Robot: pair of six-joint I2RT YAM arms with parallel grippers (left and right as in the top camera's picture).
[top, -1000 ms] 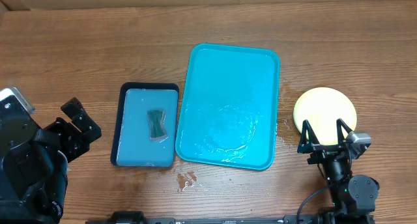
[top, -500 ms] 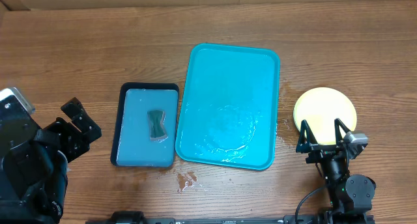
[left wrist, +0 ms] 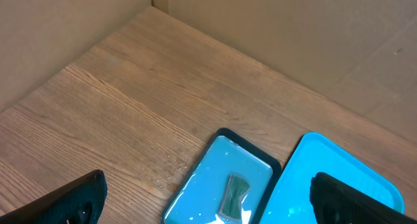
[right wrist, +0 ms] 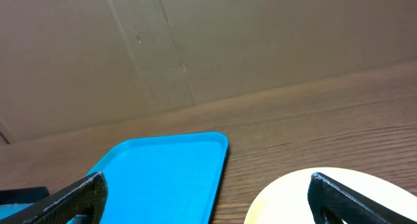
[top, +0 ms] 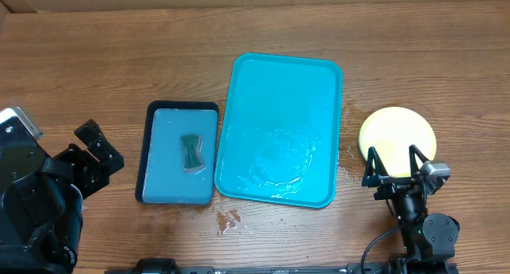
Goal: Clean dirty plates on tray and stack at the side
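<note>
The turquoise tray (top: 279, 131) lies mid-table, wet and bare of plates; it also shows in the left wrist view (left wrist: 339, 178) and the right wrist view (right wrist: 163, 175). A yellow-green plate (top: 397, 133) sits on the table right of the tray, seen also in the right wrist view (right wrist: 293, 198); whether other plates lie beneath it I cannot tell. My right gripper (top: 394, 164) is open and empty, hovering at the plate's near edge. My left gripper (top: 97, 150) is open and empty at the far left, away from the tray.
A smaller black-rimmed blue tray (top: 163, 182) left of the big tray holds a dark green sponge (top: 190, 150), seen also in the left wrist view (left wrist: 233, 190). Water spots (top: 227, 220) lie on the wood near the front. Cardboard walls stand behind the table.
My right gripper has shifted very slightly; nothing else has visibly moved.
</note>
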